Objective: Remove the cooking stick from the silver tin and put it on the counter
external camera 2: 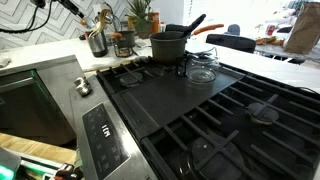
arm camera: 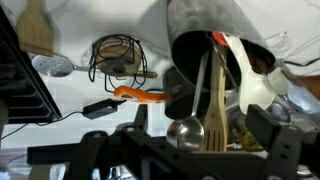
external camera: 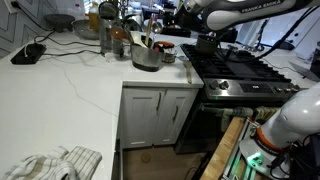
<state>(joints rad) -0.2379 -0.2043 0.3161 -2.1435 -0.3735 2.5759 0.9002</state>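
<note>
Dark capital lettering on the white robot arm reads "FRANKA EMIKA" in an exterior view. Markings on the stove's control panel are too small to read. Nothing legible shows in the wrist view.

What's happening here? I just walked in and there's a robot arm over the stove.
The arm is reaching in above the stove with its gripper near the corner of the white counter. Its jaws look apart and hold nothing. It has not yet taken the cooking stick, which stands with other utensils in the silver tin on the counter. The wrist view looks straight at that tin.
</note>
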